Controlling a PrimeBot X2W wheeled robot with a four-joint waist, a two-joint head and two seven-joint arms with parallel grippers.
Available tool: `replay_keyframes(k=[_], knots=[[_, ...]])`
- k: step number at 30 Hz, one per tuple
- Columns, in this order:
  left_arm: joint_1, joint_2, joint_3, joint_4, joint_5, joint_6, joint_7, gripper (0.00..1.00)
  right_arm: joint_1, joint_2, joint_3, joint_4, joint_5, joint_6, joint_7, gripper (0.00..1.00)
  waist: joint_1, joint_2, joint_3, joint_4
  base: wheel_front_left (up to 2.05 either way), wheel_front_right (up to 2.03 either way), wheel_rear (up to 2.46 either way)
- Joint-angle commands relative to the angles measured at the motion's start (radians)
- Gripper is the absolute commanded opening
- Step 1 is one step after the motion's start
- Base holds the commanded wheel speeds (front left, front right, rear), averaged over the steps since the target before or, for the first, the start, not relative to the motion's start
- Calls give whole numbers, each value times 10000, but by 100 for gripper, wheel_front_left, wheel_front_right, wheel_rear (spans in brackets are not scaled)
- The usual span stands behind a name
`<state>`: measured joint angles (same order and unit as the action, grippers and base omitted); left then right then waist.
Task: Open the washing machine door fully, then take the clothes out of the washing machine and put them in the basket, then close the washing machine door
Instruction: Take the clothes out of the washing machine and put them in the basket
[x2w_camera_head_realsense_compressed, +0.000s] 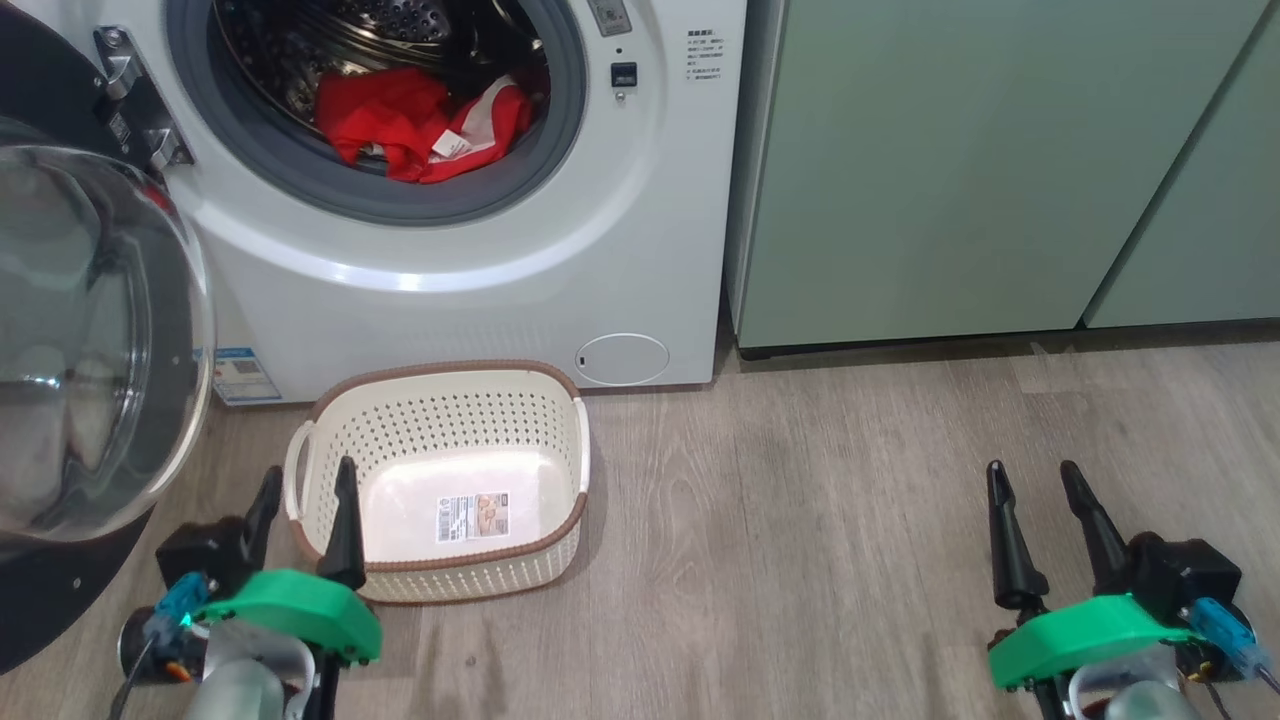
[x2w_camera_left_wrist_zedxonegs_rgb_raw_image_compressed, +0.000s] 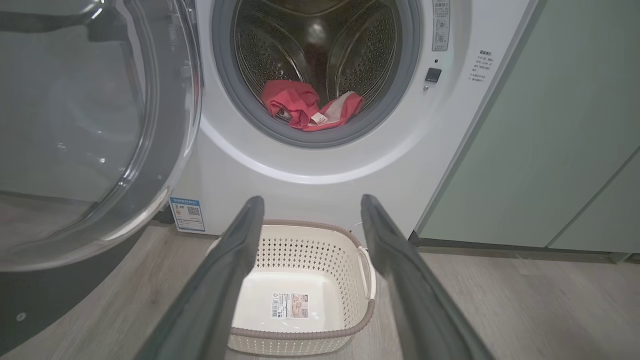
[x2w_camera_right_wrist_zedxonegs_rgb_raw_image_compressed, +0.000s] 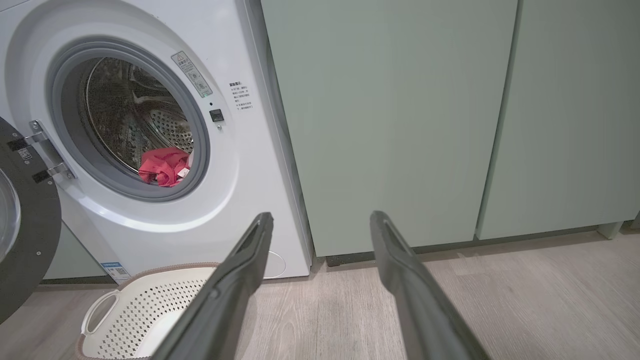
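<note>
**Head view.** The washing machine (x2w_camera_head_realsense_compressed: 480, 260) is a smooth white box. Its round mouth is ringed by a grey rubber gasket (x2w_camera_head_realsense_compressed: 562, 150), with a perforated steel drum (x2w_camera_head_realsense_compressed: 290, 50) behind it. The clothes (x2w_camera_head_realsense_compressed: 400, 120) lie crumpled low in the drum, just inside the gasket: bright red cloth with a small white tag and a pale strip. The door (x2w_camera_head_realsense_compressed: 90, 340) stands wide open on a metal hinge at the machine's left side, a bulging clear window set in a glossy black rim. The basket (x2w_camera_head_realsense_compressed: 450, 420) sits on the wood-grain floor (x2w_camera_head_realsense_compressed: 800, 500) just in front of the machine's base. It is cream plastic and a rounded rectangle, with walls pierced by rows of small holes, a brown rim, loop handles and a paper label on its smooth bottom. The left gripper (x2w_camera_head_realsense_compressed: 309, 467) is at the basket's far side from the machine. Its two long, dark, tapered fingers are spread apart and hold nothing. The right gripper (x2w_camera_head_realsense_compressed: 1032, 466) is well to the machine's right, before matte pale green cabinets (x2w_camera_head_realsense_compressed: 950, 170), its fingers likewise spread and empty.

**Left wrist view.** The fingers (x2w_camera_left_wrist_zedxonegs_rgb_raw_image_compressed: 235, 260) frame the basket, with the machine's mouth and the red clothes straight beyond. The curved window of the door is at the machine's left.

**Right wrist view.** The fingers (x2w_camera_right_wrist_zedxonegs_rgb_raw_image_compressed: 240, 270) point at the seam between the machine and the cabinets. The red clothes show low in the drum.
</note>
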<state>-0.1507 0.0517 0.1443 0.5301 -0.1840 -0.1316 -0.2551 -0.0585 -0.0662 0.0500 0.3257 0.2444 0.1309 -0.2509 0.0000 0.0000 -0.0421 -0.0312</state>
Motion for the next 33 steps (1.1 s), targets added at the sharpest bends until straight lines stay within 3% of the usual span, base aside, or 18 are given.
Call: replay_keyframes(k=[1, 10, 33], knots=[[-419, 207, 180, -306, -196, 10, -67, 100, -248, -74, 239, -261, -74, -2, -109, 100, 0, 0, 5, -6, 43, -43, 0], [-505, 282, 98, -264, -388, 10, -67, 100, -213, -49, 238, -250, -49, -2, -109, 100, 0, 0, 76, -6, 112, -112, 0], [-912, 109, 409, -179, -395, 39, -67, 100, -358, -37, 258, -242, -31, -2, -109, 100, 0, 0, 342, -17, 198, -197, -1]])
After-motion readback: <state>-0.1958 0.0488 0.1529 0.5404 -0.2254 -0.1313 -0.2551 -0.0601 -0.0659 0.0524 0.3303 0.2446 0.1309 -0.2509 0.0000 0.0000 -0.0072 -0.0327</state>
